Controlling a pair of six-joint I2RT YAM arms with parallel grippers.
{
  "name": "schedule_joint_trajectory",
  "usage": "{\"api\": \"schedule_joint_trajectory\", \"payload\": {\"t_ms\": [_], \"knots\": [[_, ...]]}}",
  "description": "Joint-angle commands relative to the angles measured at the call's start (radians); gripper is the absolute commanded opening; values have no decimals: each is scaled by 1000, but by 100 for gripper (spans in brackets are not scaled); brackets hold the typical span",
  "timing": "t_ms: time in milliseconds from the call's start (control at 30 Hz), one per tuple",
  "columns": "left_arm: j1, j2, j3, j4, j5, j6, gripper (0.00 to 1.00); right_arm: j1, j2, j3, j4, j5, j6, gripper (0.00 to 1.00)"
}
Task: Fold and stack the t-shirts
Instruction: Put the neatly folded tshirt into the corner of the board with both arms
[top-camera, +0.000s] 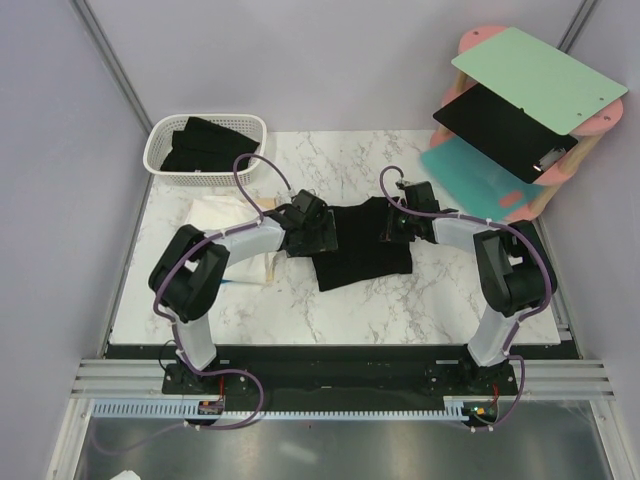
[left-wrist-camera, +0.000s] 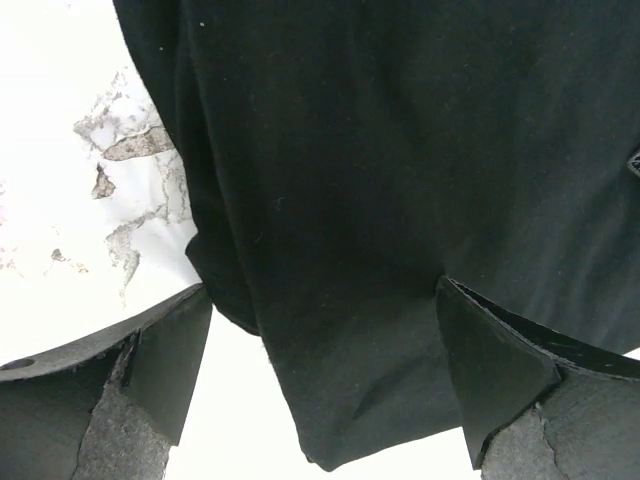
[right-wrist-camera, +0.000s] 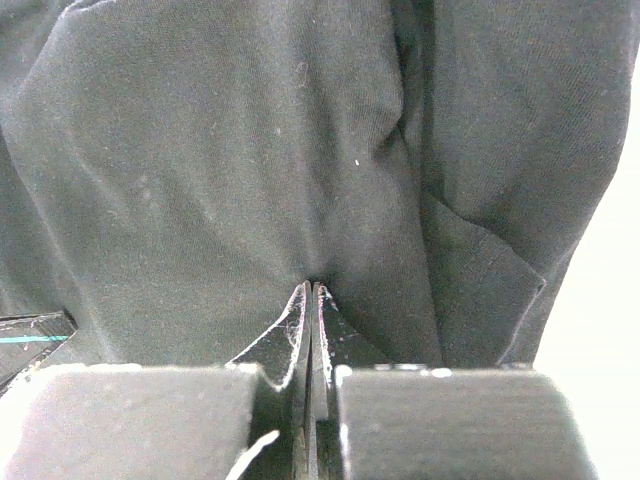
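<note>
1. Noted the marbled counter (top-camera: 380, 310) beneath both hands, bearing the cloth for folding.
2. Found the black t-shirt (top-camera: 362, 255) lying rumpled between the hands, reaching under each.
3. Held the left hand (left-wrist-camera: 320, 340) wide open, straddling the shirt's edge, likely to grasp it.
4. Pinched the right hand (right-wrist-camera: 312, 300) shut on a puckered fold at its tips, probably for lifting.
</note>
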Motion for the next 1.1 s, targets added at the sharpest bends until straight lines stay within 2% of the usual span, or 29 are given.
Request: {"api": "schedule_joint_trajectory", "payload": {"t_ms": [0, 333, 433, 533, 567, 633, 667, 700, 733, 800, 867, 933, 967, 1067], "knots": [[4, 30, -26, 27, 27, -53, 100, -6, 7, -44, -135, 52, -28, 0], [-2, 166, -53, 214, 221, -149, 99, -6, 23, -38, -138, 32, -35, 0], [-13, 200, -50, 257, 261, -163, 96, -6, 37, -29, -136, 15, -34, 0], [-21, 215, -49, 296, 287, -163, 78, -6, 41, -25, -135, 1, -34, 0], [-21, 222, -47, 299, 295, -160, 60, -6, 41, -24, -135, -2, -34, 0], [-21, 223, -38, 302, 300, -152, 43, -6, 38, -21, -132, -16, -37, 0], [-21, 217, -35, 294, 298, -136, 20, -6, 31, -23, -127, -22, -43, 0], [-21, 212, -26, 285, 288, -128, 3, -6, 24, -24, -124, -34, -44, 2], [-21, 205, -18, 258, 280, -120, 2, -6, 15, -28, -120, -40, -54, 5], [-21, 177, -1, 228, 252, -91, 2, -6, -22, -40, -101, -47, -57, 32], [-21, 160, 28, 166, 226, -56, 2, -6, -75, -51, -75, -53, -58, 55], [-21, 131, 54, 120, 191, -31, 2, -6, -120, -67, -55, -57, -60, 67], [-21, 122, 83, 69, 180, -1, 2, -6, -167, -74, -37, -57, -58, 80], [-19, 88, 161, -14, 140, 64, 2, -6, -259, -95, -9, -50, -54, 98]]}}
